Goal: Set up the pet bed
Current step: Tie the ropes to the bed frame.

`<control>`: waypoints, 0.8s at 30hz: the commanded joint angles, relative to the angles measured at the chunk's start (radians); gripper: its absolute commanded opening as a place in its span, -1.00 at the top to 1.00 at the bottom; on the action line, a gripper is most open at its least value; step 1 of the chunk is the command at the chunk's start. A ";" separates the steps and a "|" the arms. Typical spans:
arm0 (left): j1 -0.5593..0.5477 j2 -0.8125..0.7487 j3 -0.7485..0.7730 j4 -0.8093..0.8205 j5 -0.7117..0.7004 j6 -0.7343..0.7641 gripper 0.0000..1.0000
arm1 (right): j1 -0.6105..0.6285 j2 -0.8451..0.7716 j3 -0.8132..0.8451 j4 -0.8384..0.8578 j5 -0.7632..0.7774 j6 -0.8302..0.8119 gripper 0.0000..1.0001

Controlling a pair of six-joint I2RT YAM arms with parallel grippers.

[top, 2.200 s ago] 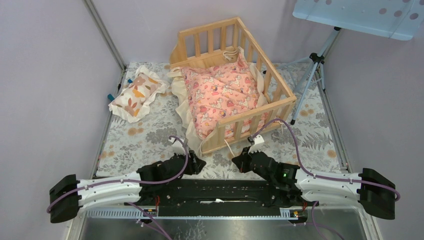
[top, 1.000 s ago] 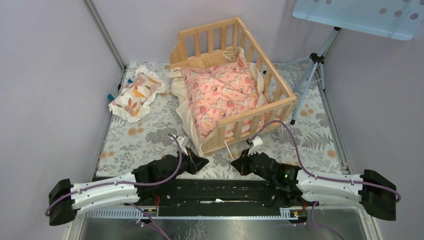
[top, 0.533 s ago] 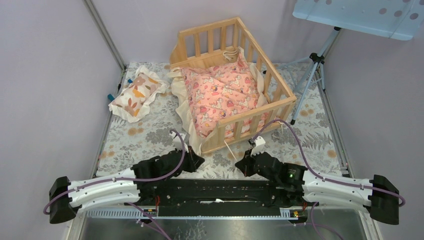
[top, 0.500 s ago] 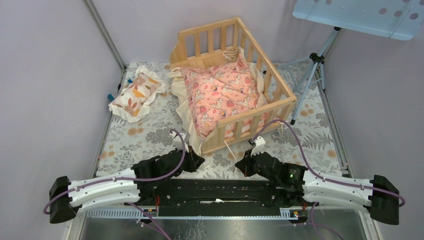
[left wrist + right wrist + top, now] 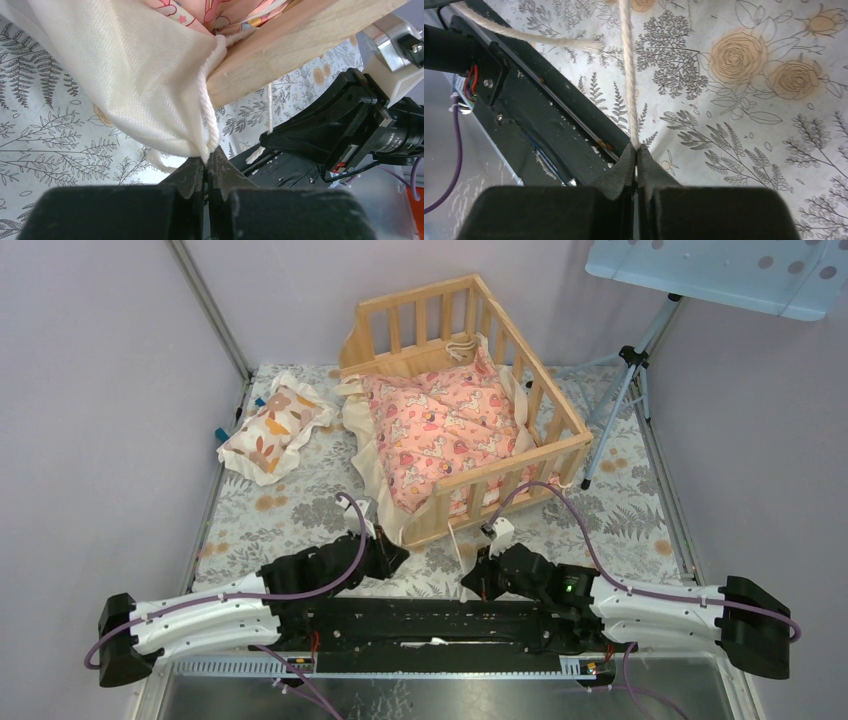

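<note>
The pet bed [image 5: 520, 461] stands far on the worktop [image 5: 290, 510], right of centre, with the cushion [image 5: 440, 430] in it, spilling over its left side. The left fingers [image 5: 200, 170] are pinched tight on a cream cord [image 5: 210, 125] at the cushion's near corner. The right fingers [image 5: 631, 160] are clamped on a second cord [image 5: 628, 75] near the bed's near rail.

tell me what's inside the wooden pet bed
A pink patterned cushion with a cream ruffle fills the pet bed, spilling over its open side. The base beneath is covered.
</note>
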 commanded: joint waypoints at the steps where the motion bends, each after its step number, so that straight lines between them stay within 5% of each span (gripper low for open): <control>1: -0.004 0.010 0.057 0.058 0.022 -0.018 1.00 | 0.008 0.019 -0.029 0.085 -0.062 0.010 1.00; 11: -0.004 0.053 0.096 0.201 0.145 -0.070 1.00 | 0.009 0.069 -0.105 0.347 0.083 0.054 1.00; 24: -0.004 0.122 0.084 0.591 0.148 -0.129 1.00 | 0.011 0.171 -0.105 0.468 0.028 0.065 1.00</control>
